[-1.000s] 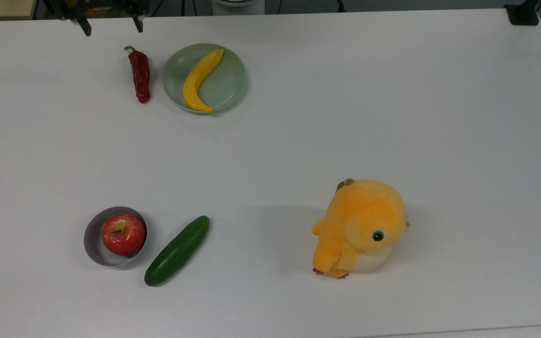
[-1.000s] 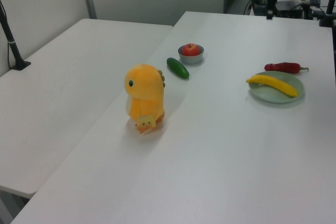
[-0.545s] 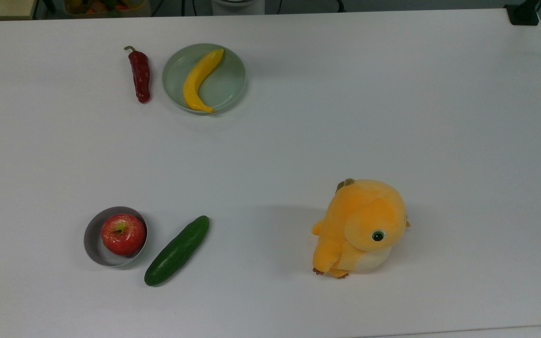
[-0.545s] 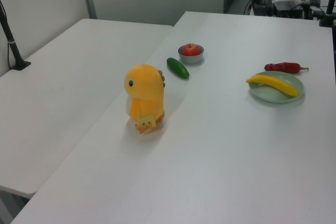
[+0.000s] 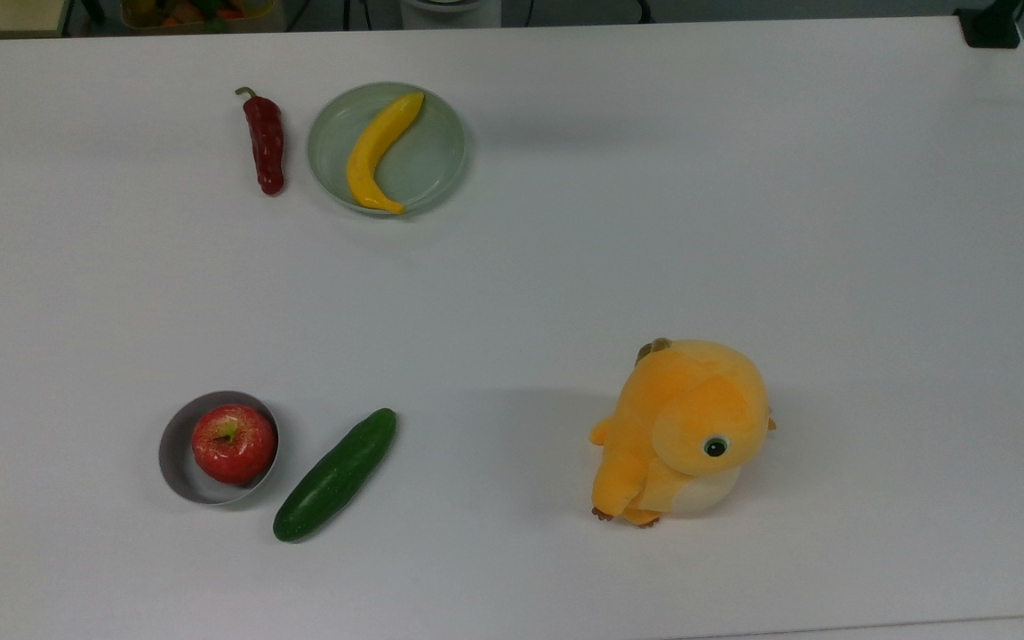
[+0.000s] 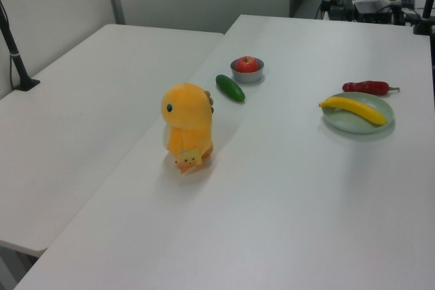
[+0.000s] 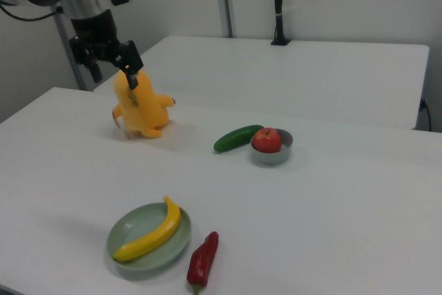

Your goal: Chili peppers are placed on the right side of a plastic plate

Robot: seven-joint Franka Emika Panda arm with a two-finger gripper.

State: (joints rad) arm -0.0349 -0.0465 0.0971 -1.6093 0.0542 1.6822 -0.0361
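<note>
Chili pepper lies flat on the white table, just beside the plastic plate on the top view's left, apparently not touching the rim, though the gap is slim; in the right view it sits at the plate's right, stem toward the camera. A banana lies across the plate. Gripper hangs high above the table in the right view, well apart from the chili, fingers spread and holding nothing. Elsewhere: apple in grey bowl, cucumber just beside the bowl, orange plush toy standing upright.
</note>
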